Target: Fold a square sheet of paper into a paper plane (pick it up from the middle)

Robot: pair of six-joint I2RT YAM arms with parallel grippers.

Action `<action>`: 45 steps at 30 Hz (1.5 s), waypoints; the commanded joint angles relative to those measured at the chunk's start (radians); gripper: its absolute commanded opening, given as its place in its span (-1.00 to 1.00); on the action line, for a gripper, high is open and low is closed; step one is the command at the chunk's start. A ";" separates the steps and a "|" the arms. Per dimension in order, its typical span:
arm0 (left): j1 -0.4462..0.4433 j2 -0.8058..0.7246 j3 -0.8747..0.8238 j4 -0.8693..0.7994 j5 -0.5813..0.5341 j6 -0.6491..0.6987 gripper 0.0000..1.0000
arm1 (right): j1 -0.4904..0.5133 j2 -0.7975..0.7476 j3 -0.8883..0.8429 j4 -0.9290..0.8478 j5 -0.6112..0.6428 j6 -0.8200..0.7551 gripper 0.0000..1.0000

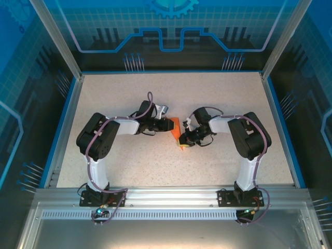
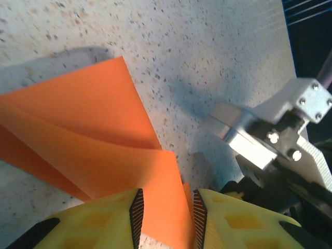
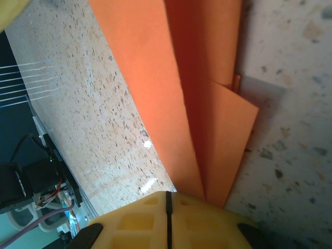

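The square sheet of paper (image 1: 177,127) is bright orange and partly folded, and it lies mid-table between both grippers. In the left wrist view the paper (image 2: 93,140) shows two overlapping flaps, the upper one curling up. My left gripper (image 2: 167,215) is open, and a strip of the paper runs through the gap between its ribbed pads (image 2: 136,212). It reaches in from the left (image 1: 170,125). My right gripper (image 3: 167,199) is shut with its pads pressed together. The near end of the paper (image 3: 207,78) runs under its right finger and none shows in the seam. The right gripper (image 1: 182,140) is at the paper's near end.
The speckled table (image 1: 155,98) has a blue rim and clear walls on three sides. The right arm's silver wrist parts (image 2: 259,140) sit close beside my left fingers. The arm bases stand on the metal rail (image 1: 166,197) at the near edge.
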 commanded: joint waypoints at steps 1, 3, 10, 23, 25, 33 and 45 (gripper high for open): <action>0.003 -0.017 -0.036 0.134 0.069 0.104 -0.23 | -0.020 0.038 -0.035 -0.128 0.024 -0.003 -0.83; 0.002 -0.020 -0.053 0.160 0.068 0.155 -0.13 | -0.023 0.046 -0.032 -0.132 0.024 -0.005 -0.84; 0.004 0.027 -0.046 0.170 0.034 0.215 -0.06 | -0.026 0.051 -0.032 -0.140 0.031 -0.009 -0.83; 0.003 0.089 0.044 0.073 -0.101 0.185 -0.32 | -0.030 0.049 -0.041 -0.160 0.038 -0.020 -0.84; 0.003 0.096 0.055 0.056 -0.119 0.185 -0.33 | -0.030 0.047 -0.044 -0.163 0.039 -0.023 -0.84; 0.004 0.129 0.118 -0.061 -0.178 0.185 -0.40 | -0.031 0.042 -0.044 -0.176 0.043 -0.029 -0.84; 0.012 0.156 0.212 -0.195 -0.281 0.164 -0.41 | -0.034 0.028 -0.063 -0.198 0.052 -0.044 -0.84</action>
